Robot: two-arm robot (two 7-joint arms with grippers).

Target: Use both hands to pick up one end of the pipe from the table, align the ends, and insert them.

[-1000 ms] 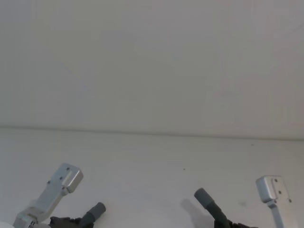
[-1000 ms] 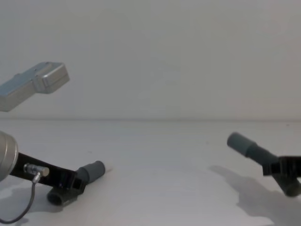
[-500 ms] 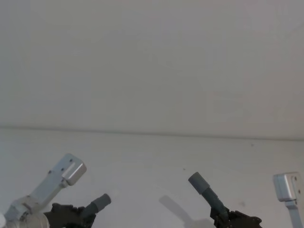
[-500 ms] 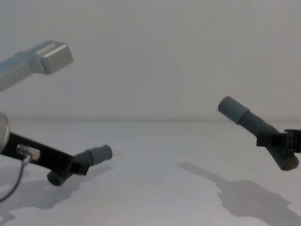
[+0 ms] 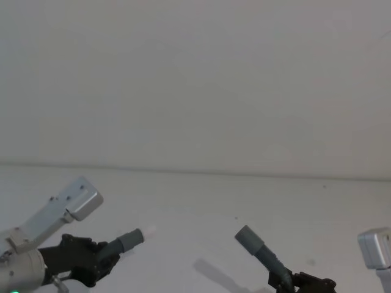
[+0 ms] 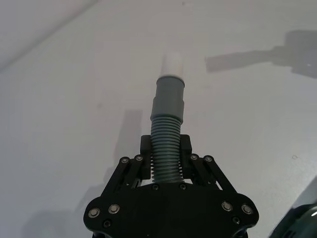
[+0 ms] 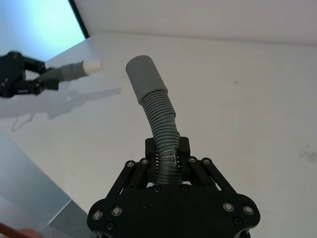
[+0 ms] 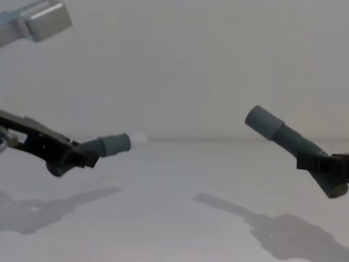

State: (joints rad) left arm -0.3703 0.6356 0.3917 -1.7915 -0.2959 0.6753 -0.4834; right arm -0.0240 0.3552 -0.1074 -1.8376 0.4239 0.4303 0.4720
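We saw the table [image 5: 195, 204] as a plain matte white surface, running back to a pale wall [image 5: 195, 85] at 12 o'clock. In the chest view two grey shadows fell on it, well apart: a thin shadow [image 8: 38, 210] at about 8 o'clock and a broader shadow [image 8: 281, 234] at about 4 o'clock. From the head view a tiny dark speck [image 5: 237, 217] marked the surface at about 5 o'clock.

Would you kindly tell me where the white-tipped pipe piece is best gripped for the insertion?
On its ribbed part, from behind, across the ribs, as the left tool holds it: ribs probably resist slipping, and the sleeve and white tip are left free to enter the socket piece in the right tool.
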